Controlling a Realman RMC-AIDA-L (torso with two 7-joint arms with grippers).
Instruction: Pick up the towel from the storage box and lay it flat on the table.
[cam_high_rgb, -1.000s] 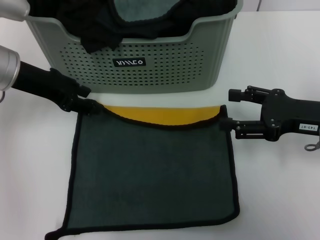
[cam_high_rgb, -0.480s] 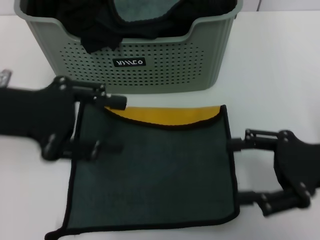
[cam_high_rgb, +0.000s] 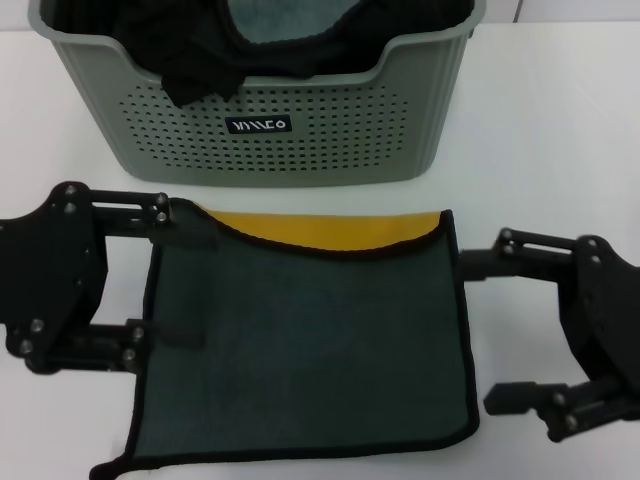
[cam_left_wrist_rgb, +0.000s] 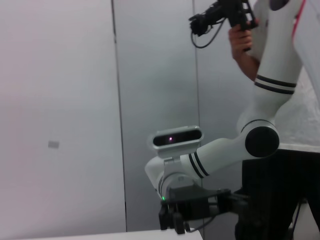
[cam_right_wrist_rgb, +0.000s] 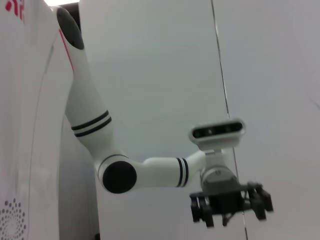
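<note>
Towel (cam_high_rgb: 310, 340) flat on white table (cam_high_rgb: 560, 150)

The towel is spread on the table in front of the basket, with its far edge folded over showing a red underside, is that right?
Not quite. The towel does lie on the table in front of the basket with its far edge folded over, but the head view shows the underside is yellow, not red.

Black fabric (cam_high_rgb: 200, 60), grey wall panels (cam_left_wrist_rgb: 60, 100)
</note>
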